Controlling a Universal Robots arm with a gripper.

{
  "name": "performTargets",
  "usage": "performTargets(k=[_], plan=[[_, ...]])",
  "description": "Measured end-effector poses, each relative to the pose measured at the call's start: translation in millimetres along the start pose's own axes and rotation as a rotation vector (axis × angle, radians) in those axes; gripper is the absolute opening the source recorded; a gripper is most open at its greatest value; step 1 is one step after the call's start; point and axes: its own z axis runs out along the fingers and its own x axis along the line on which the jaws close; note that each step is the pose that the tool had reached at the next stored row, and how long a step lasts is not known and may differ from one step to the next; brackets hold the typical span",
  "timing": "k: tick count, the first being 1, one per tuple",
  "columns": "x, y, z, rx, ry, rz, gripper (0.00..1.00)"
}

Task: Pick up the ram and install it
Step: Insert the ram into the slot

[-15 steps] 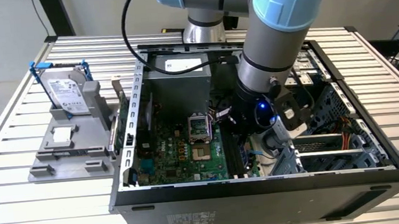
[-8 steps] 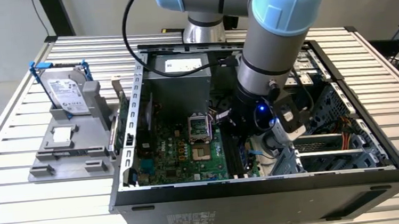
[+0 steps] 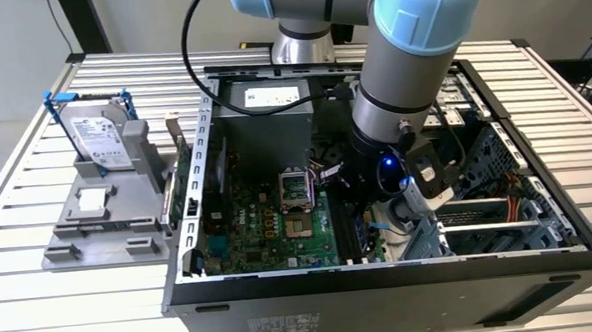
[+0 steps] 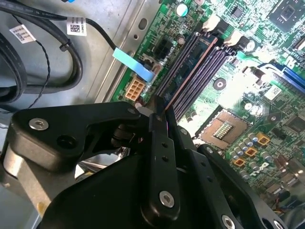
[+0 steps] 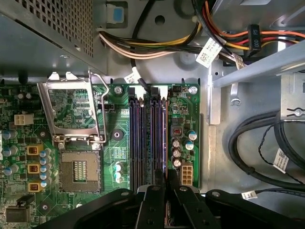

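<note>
In the exterior view, the slatted metal counter carries an open computer case. A grey fixture stands beside the case on the exterior view's left and holds a silver hard drive upright in a blue frame. The arm reaches down from the far side into the middle of the case, and its wrist covers the place where it works.

The wrist views show that place. The first wrist view looks straight down on the green motherboard, with the open processor socket, its raised metal latch frame and four long black slots. Bundled coloured wires run at the far end of the board. The second wrist view looks along the same slots at a slant and brings in a pale blue tab beside a small white connector.

The gripper is clenched over the near end of the slots, apparently on the ram. The ram is seen as a thin, dark strip with a reddish edge. It stands in the outer slot of the row, the one farthest from the socket. Its chips can be seen at a slant in the second wrist view.
</note>
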Motion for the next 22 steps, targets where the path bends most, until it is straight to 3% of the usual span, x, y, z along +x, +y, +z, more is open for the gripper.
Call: performTargets(k=[18, 19, 22], plan=[[0.0, -0.2, 3.9, 0.0025, -0.0001, 0.0, 0.0], [0.0, -0.2, 3.9, 0.0023, -0.0001, 0.0, 1.0], [-0.1, -0.1, 4.1, 0.002, -0.0001, 0.0, 1.0]])
